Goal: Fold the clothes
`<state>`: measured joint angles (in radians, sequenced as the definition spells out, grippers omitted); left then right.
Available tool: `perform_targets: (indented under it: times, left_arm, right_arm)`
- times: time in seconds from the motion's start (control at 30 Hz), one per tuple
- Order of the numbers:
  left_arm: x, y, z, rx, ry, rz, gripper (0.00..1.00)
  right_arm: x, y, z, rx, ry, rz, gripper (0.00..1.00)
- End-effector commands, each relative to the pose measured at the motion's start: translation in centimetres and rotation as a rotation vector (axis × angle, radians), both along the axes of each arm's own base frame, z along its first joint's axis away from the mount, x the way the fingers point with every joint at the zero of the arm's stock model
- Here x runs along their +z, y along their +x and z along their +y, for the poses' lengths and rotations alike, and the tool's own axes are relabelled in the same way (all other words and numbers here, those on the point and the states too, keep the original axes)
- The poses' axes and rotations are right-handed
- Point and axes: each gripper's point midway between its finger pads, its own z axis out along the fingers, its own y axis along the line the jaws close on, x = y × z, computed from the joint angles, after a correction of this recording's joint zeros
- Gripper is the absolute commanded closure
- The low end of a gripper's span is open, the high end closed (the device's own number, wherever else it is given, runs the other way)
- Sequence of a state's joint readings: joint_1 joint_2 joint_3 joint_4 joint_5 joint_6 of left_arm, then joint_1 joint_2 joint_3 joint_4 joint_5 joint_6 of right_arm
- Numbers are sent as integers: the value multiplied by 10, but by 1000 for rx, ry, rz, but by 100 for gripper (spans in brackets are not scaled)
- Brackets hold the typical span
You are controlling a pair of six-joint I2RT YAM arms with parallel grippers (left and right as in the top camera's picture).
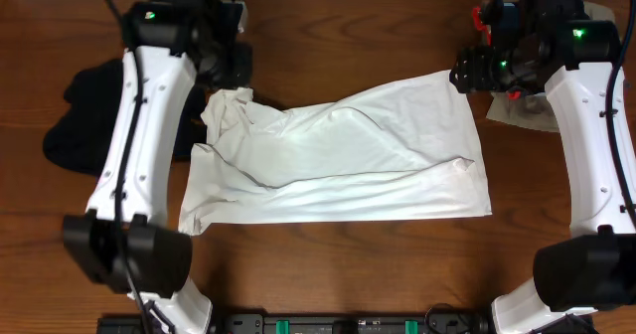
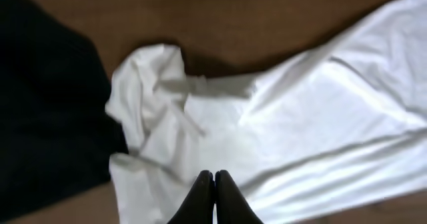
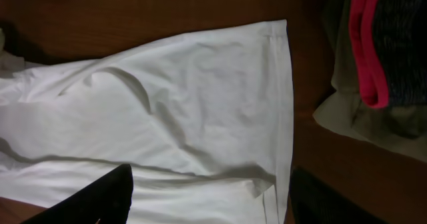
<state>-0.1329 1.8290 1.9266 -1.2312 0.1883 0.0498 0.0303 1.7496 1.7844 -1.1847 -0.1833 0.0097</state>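
A white garment (image 1: 338,155) lies spread across the wooden table, roughly folded lengthwise, with a crumpled bunch at its far left corner (image 2: 157,97). It also shows in the right wrist view (image 3: 180,117). My left gripper (image 2: 214,177) is shut and empty, hovering above the garment's left part near the bunch. My right gripper (image 3: 210,191) is open and empty, raised above the garment's far right corner; the hem edge runs between its fingers.
A black garment (image 1: 84,115) lies at the left, touching the white one (image 2: 47,104). A pile of clothes with a red and a grey-green piece (image 3: 373,57) sits at the far right (image 1: 522,105).
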Motion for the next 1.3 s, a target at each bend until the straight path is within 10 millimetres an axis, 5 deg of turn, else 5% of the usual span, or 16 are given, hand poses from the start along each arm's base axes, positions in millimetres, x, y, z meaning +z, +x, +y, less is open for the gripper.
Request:
perform_targets:
  times: [0.0,0.07,0.2,0.43,0.6,0.77,0.93,1.27]
  left_arm:
    - [-27,-1,2,1,27,67,94]
    - [-42,4,4,5,42,71,92]
    - [-77,14,3,5,45,105,55]
    - [-144,24,1,3,60,222,53]
    - [-165,22,-4,-4,39,274,54]
    - [-161,23,-5,-5,29,263,94]
    - [-138,23,-5,-3,23,225,94]
    - [-59,3,-3,6,3,98,94]
  right_arm:
    - [-3,0,4,24,-5,2,27]
    - [-3,0,4,24,-5,2,27]
    - [-3,-2,4,25,-5,8,27]
    - [-4,-2,4,29,-7,11,27]
    - [-4,-2,4,28,-8,10,27]
    - [-3,-1,4,28,-7,6,27]
    - [-3,-1,4,28,-7,5,27]
    - [-3,-1,4,28,-7,4,26]
